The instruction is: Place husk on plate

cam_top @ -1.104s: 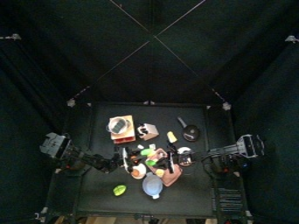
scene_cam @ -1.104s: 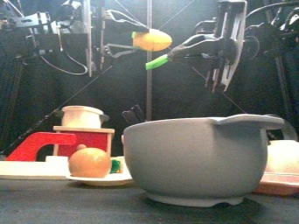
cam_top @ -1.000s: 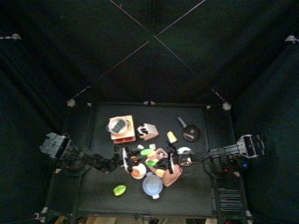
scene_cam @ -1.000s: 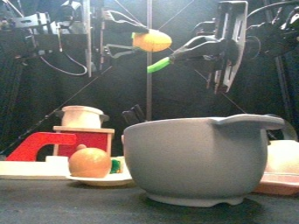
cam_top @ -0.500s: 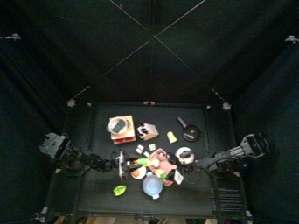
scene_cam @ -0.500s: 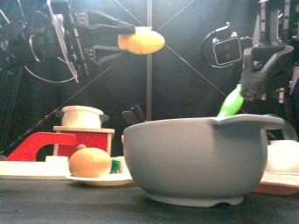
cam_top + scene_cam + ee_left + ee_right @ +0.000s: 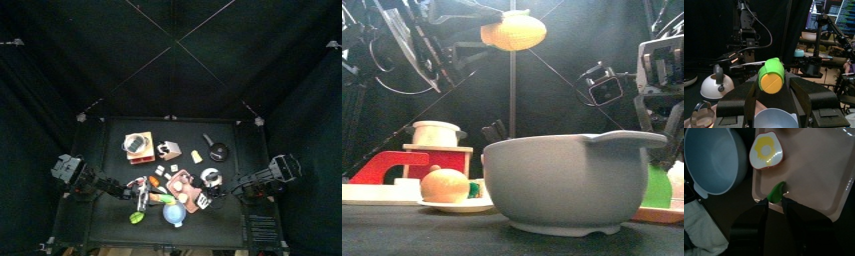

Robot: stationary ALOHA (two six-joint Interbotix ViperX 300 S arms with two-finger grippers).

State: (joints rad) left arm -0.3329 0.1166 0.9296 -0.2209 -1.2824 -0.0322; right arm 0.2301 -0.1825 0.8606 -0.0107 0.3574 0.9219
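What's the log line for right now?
left gripper: holding corn piece aloft | husk: on pink plate | right gripper: at husk

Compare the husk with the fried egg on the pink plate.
The husk is green, narrow and elongated; the fried egg is white with a yellow centre, broad and rounded. The husk sits right at the tips of the right claw; the fried egg lies clear of it, farther along the plate. The husk looks smaller than the egg. Both rest on the pink plate, on its side nearer the bowl.
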